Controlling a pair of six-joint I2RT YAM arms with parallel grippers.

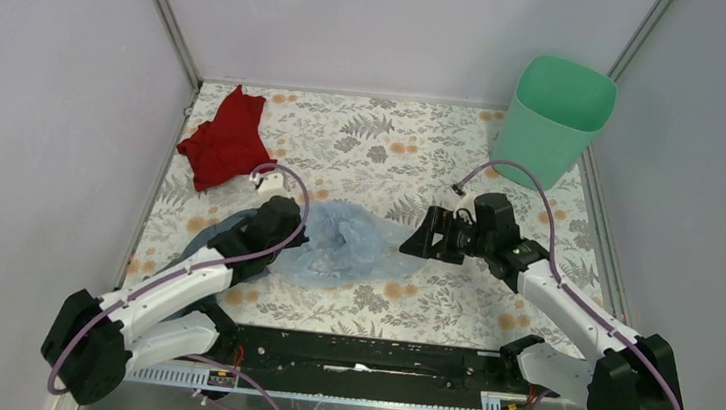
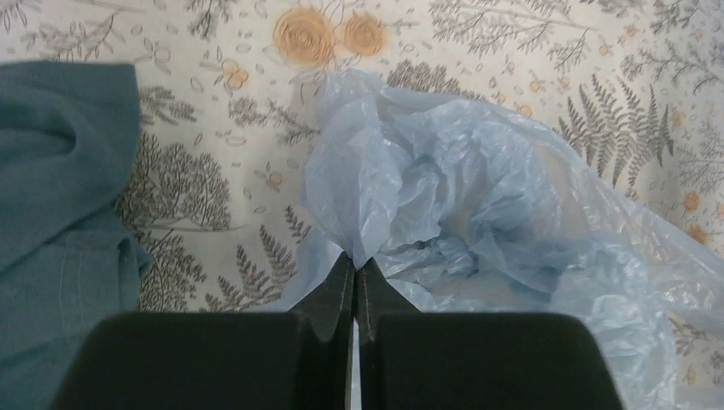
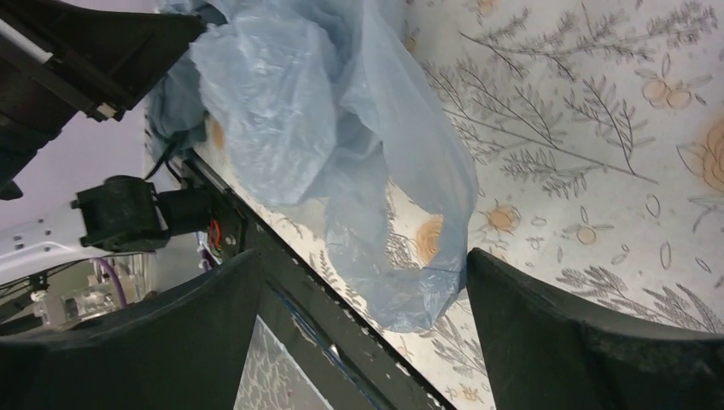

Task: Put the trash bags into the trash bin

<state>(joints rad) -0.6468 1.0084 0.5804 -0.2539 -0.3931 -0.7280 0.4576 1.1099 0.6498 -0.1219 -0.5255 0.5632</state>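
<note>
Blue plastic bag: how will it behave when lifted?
Likely floppy: the bag is thin, crumpled film, so it should drape below the left gripper. Probably very light. Possibly slippery, since only a small fold is pinched.

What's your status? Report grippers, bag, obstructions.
Left gripper shut on pale-blue trash bag. Right gripper open at bag's edge. Bag on table, mint-green bin upright far right. Grey-blue cloth beside bag.

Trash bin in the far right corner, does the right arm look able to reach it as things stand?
Probably yes. The right hand is open and empty, and only bare tablecloth lies between it and the trash bin.
</note>
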